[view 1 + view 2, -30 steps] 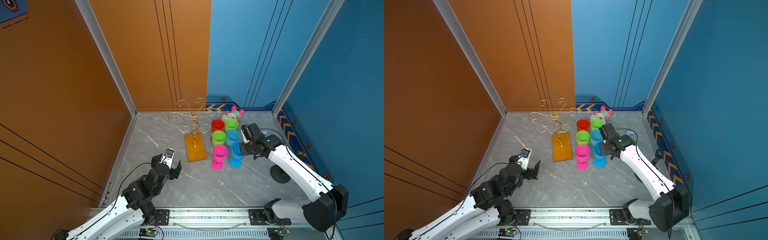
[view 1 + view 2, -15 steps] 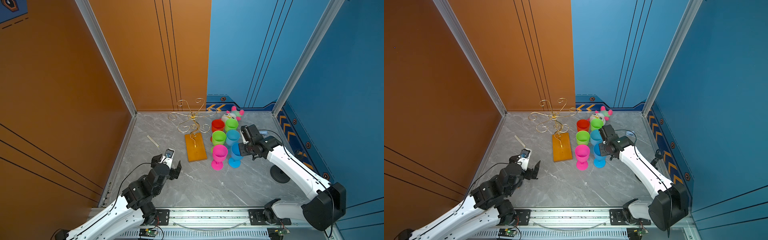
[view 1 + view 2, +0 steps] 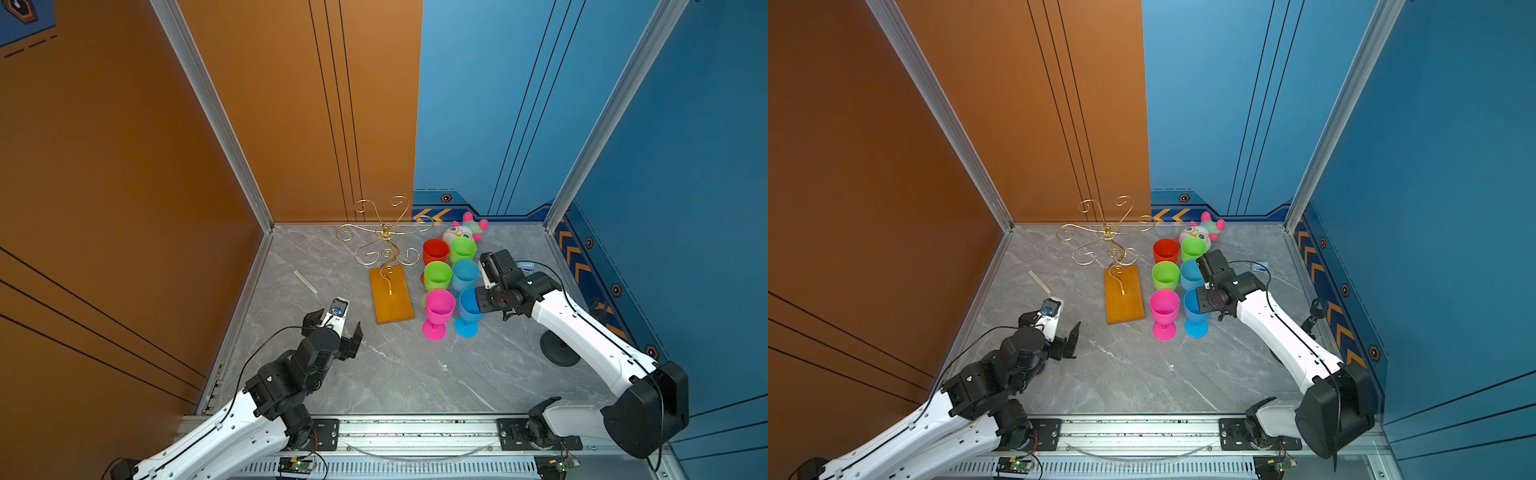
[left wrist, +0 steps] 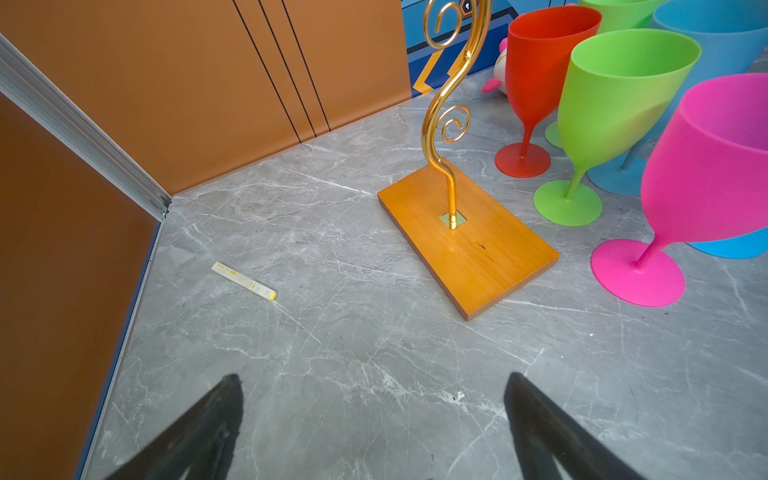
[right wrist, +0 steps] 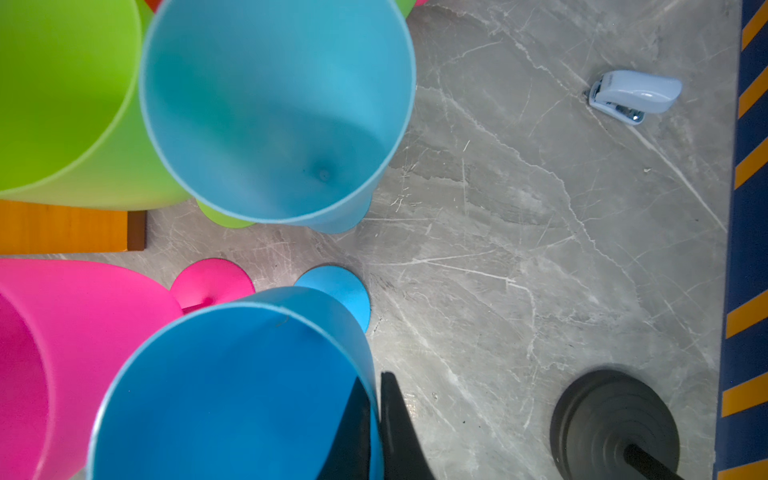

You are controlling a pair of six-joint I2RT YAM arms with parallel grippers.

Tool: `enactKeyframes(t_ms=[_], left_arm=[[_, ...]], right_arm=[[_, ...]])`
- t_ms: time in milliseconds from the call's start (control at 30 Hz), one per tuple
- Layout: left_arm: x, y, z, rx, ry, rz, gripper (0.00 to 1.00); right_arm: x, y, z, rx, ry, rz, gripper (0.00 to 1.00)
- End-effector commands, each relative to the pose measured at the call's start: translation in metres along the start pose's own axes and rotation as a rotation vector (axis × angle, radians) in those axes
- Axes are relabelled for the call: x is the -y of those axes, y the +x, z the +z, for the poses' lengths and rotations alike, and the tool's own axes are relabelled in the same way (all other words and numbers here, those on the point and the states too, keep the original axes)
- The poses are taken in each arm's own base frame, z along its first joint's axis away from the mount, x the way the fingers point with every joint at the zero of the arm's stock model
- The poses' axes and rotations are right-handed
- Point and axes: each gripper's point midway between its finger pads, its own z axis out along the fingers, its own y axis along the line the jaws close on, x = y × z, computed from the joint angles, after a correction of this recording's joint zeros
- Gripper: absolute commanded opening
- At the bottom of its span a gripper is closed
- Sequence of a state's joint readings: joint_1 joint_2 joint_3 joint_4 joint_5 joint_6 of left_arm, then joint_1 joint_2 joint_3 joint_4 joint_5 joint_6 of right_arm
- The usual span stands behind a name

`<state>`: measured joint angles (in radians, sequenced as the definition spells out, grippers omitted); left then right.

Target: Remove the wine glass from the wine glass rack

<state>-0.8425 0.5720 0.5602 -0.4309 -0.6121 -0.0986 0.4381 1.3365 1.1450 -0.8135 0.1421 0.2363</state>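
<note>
The wine glass rack point(image 3: 386, 245) is a gold wire stand on an orange-brown wooden base point(image 3: 392, 301), back centre in both top views; nothing hangs on its arms. A blue wine glass point(image 3: 469, 309) stands upright on the floor to the right of the base. My right gripper point(image 5: 374, 378) is shut on its rim, one finger inside the bowl and one outside. My left gripper point(image 4: 374, 378) is open and holds nothing, well above the floor left of and nearer than the base point(image 4: 469, 245).
Pink point(image 3: 438, 307), green point(image 3: 437, 276), light blue point(image 3: 465, 274), red point(image 3: 435, 251) and another green point(image 3: 462, 249) glass stand clustered beside the blue one. A plush toy point(image 3: 461, 228) lies behind them. A stapler point(image 5: 633, 95), a black round foot point(image 3: 559, 351) and a white stick point(image 3: 305, 281) lie on the floor.
The right arm has shifted only slightly at the blue glass, which has moved a little to the left. The left arm has not moved.
</note>
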Motion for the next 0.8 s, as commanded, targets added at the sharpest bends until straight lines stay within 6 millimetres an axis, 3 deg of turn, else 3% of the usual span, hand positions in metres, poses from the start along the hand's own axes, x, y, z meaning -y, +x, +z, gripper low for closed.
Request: enactKeyframes(t_ms=[0, 233, 433, 600, 767], left_arm=[[-0.007, 0.001, 0.001, 0.004, -0.034, -0.005, 0.98], [-0.010, -0.001, 0.006, 0.013, -0.053, -0.003, 0.98], [-0.020, -0.003, 0.013, 0.008, -0.065, -0.060, 0.98], [-0.035, -0.007, 0.025, 0.011, -0.089, -0.128, 0.98], [-0.062, -0.005, 0.042, -0.003, -0.174, -0.191, 0.98]], right_arm=[[0.000, 0.000, 0.000, 0.001, -0.009, 0.016, 0.17], [0.002, -0.010, -0.016, 0.037, -0.021, 0.020, 0.38], [0.008, -0.029, -0.046, 0.136, -0.034, 0.027, 0.68], [0.029, -0.047, -0.062, 0.214, -0.019, 0.067, 0.81], [0.055, -0.062, -0.063, 0.316, -0.022, 0.134, 0.96]])
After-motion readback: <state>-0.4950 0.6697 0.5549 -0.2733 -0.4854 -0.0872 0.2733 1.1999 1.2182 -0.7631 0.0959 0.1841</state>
